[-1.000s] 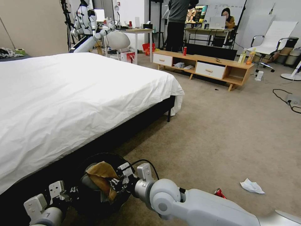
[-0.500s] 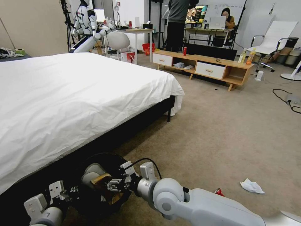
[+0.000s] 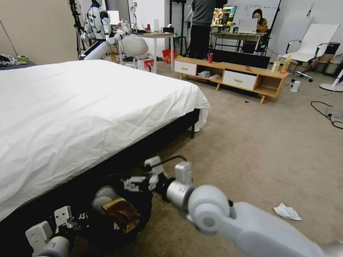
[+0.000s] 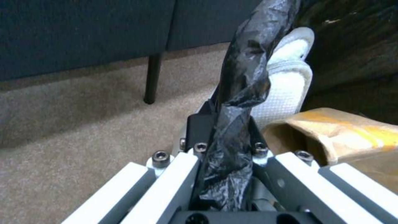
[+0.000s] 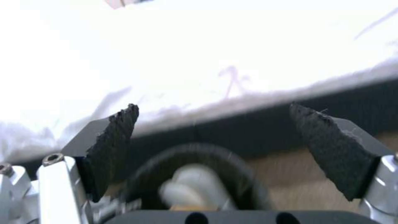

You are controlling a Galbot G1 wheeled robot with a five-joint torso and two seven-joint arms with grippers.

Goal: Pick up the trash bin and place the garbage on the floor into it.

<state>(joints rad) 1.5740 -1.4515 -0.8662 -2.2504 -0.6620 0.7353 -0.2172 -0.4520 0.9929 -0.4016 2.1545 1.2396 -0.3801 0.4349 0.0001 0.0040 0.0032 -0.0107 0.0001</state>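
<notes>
Holding the trash bin [image 3: 118,214] beside the bed [image 3: 89,117] with our left gripper [image 4: 226,174] clamped on its bag-wrapped rim. Right gripper [image 3: 137,182] hangs just above the bin, jaws wide, empty. Brown paper bag [image 3: 121,212] sits inside. A tissue [image 3: 287,211] lies on the floor [image 3: 250,150]: light, soft, so we'd pinch its raised crumple anywhere.
</notes>
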